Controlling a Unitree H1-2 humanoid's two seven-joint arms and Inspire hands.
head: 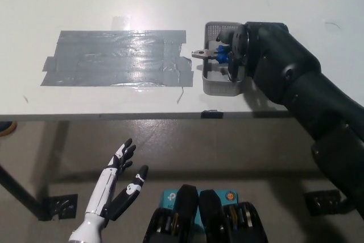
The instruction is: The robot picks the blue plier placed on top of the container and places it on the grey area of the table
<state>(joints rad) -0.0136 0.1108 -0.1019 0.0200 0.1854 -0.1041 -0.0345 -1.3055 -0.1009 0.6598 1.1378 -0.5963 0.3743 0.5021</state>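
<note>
Bright overhead light, glare on grey tape (116, 58), soft shadows – edges perhaps slightly blurred

The right hand (238, 55) and arm are bulky matte black; the left hand (116, 189) is slim white with black fingertips.

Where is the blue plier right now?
The blue plier lies across the grey container, right of the grey tape patch, under the black right hand.
</note>
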